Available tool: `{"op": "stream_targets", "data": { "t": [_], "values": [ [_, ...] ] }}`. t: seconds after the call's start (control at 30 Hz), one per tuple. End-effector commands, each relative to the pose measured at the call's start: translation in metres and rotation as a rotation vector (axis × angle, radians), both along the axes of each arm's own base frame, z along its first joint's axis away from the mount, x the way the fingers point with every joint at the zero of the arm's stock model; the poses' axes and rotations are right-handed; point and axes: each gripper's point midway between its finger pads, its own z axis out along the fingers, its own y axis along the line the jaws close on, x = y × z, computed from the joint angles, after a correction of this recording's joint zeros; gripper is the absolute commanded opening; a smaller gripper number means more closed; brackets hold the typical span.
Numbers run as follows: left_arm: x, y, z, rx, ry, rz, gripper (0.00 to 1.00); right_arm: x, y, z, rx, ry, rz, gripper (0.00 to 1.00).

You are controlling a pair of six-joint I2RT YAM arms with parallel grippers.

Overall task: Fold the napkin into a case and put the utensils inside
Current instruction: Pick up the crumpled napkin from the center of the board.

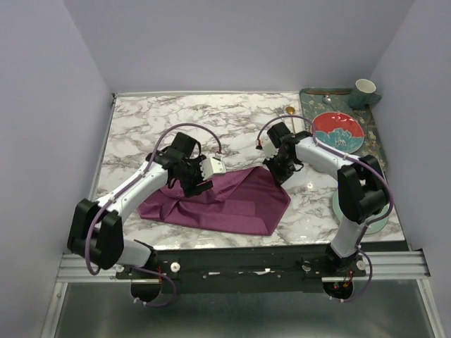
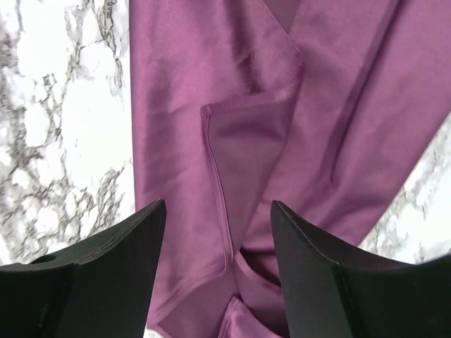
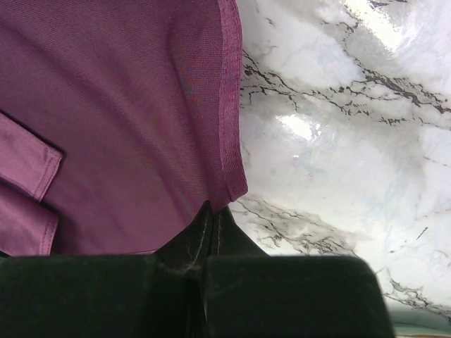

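The plum-purple napkin (image 1: 225, 201) lies on the marble table, loosely folded into a wide, irregular shape with overlapping layers (image 2: 239, 141); it is no narrow case. My left gripper (image 1: 203, 176) hovers over its left part, open (image 2: 218, 211), with only cloth below the fingers. My right gripper (image 1: 278, 172) is at the napkin's far right corner, shut on the hemmed edge (image 3: 211, 208). A gold spoon's bowl (image 1: 289, 110) shows at the back beside the tray. I cannot pick out the fork.
A dark patterned tray (image 1: 377, 141) stands at the back right with a red plate (image 1: 338, 130), a grey-green cup (image 1: 364, 89) and a thin utensil (image 1: 328, 96). A pale green plate (image 1: 377, 224) lies under the right arm. Grey walls close in both sides.
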Motion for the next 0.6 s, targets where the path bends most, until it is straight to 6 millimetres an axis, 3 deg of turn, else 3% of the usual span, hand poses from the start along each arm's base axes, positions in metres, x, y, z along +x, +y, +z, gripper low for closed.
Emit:
{"op": "stream_targets", "data": {
  "t": [0.0, 0.03, 0.1, 0.2, 0.27, 0.57],
  "values": [
    [0.019, -0.026, -0.006, -0.073, 0.086, 0.014, 0.74, 0.001, 0.005, 0.007, 0.036, -0.009, 0.016, 0.03],
    [0.016, -0.029, -0.015, -0.064, 0.14, -0.002, 0.75, 0.0, 0.005, 0.007, 0.037, -0.007, 0.015, 0.03],
    [0.021, -0.041, -0.008, -0.1, 0.159, -0.049, 0.77, -0.001, 0.005, 0.006, 0.04, 0.0, 0.018, 0.03],
    [0.026, -0.044, -0.02, -0.067, 0.23, -0.059, 0.77, -0.001, 0.006, 0.005, 0.042, 0.003, 0.018, 0.03],
    [0.026, -0.039, -0.035, -0.028, 0.288, -0.04, 0.77, -0.001, 0.006, 0.006, 0.043, 0.003, 0.02, 0.03],
    [0.023, -0.018, -0.048, -0.051, 0.456, 0.131, 0.77, -0.003, 0.005, 0.004, 0.043, 0.002, 0.031, 0.03]
  ]
}}
